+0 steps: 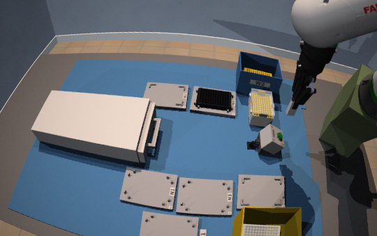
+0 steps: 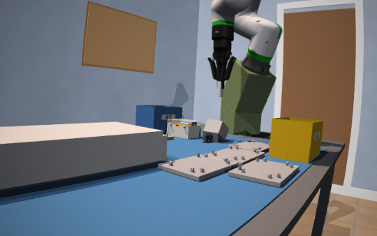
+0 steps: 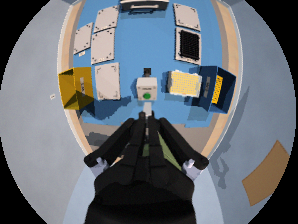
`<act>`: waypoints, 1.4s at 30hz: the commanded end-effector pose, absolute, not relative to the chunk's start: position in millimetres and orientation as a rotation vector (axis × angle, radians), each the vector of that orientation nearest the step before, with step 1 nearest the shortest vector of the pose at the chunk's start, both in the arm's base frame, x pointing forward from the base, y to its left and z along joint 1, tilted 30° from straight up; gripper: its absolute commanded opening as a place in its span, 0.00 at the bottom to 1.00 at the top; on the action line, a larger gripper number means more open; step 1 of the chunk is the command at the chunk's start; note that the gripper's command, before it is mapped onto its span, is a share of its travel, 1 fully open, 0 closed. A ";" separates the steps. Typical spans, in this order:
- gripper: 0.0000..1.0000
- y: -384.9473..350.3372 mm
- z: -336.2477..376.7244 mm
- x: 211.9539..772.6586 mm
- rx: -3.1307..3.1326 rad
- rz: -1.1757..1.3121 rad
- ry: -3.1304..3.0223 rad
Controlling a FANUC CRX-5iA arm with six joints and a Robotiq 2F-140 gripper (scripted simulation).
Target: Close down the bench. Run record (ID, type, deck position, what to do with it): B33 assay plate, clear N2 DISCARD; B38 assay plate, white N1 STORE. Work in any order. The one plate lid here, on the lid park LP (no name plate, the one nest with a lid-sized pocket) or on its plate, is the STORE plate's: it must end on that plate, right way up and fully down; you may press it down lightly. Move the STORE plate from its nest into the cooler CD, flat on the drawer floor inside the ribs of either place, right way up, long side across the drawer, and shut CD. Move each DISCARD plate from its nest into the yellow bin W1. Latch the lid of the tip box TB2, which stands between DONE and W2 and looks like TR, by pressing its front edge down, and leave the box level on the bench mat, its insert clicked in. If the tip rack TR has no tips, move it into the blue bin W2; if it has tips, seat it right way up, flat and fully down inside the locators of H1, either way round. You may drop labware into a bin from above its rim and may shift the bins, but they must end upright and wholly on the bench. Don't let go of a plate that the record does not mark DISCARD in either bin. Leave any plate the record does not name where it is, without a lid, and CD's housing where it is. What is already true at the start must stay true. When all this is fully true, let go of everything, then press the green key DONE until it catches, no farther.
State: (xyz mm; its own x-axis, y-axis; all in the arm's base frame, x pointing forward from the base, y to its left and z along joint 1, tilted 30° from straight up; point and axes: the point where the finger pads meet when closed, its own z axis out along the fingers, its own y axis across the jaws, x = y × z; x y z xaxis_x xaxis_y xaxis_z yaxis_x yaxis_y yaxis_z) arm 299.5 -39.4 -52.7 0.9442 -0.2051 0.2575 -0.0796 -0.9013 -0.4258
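Observation:
My gripper (image 1: pixel 292 109) is shut and empty. It hangs high above the bench, to the right of the tip box TB2 (image 1: pixel 261 106) and behind the DONE box (image 1: pixel 271 139) with its green key (image 1: pixel 279 135). It also shows in the side view (image 2: pixel 220 91) and the wrist view (image 3: pixel 148 116). TB2 stands level on the mat with its clear lid over yellow tips. The cooler CD (image 1: pixel 92 123) has its drawer pushed in. Nests N1 (image 1: pixel 149 188) and N2 (image 1: pixel 205 196) are bare. A clear plate (image 1: pixel 261 230) lies in the yellow bin W1 (image 1: pixel 267 221). A yellow tip rack (image 1: pixel 257 72) lies in the blue bin W2 (image 1: pixel 259 75). No white plate is in view.
A black plate (image 1: pixel 213 98) sits on a nest behind the cooler's handle (image 1: pixel 155 133). Bare nests lie beside it (image 1: pixel 167 95), right of N2 (image 1: pixel 261 192) and at the front edge (image 1: pixel 169 225). The arm's green base (image 1: pixel 349 115) stands at the right.

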 end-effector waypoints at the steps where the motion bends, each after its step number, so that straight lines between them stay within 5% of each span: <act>1: 0.00 -34.4 -49.4 299.3 -2.684 -0.415 0.208; 42: 0.00 -4.2 -119.0 324.8 -2.684 -0.415 0.208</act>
State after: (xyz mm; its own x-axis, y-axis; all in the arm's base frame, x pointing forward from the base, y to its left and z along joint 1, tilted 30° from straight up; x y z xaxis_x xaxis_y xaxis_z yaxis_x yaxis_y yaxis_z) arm 321.6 -7.3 -111.4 0.9448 -0.2057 0.2551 -0.0831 -0.9034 -0.4207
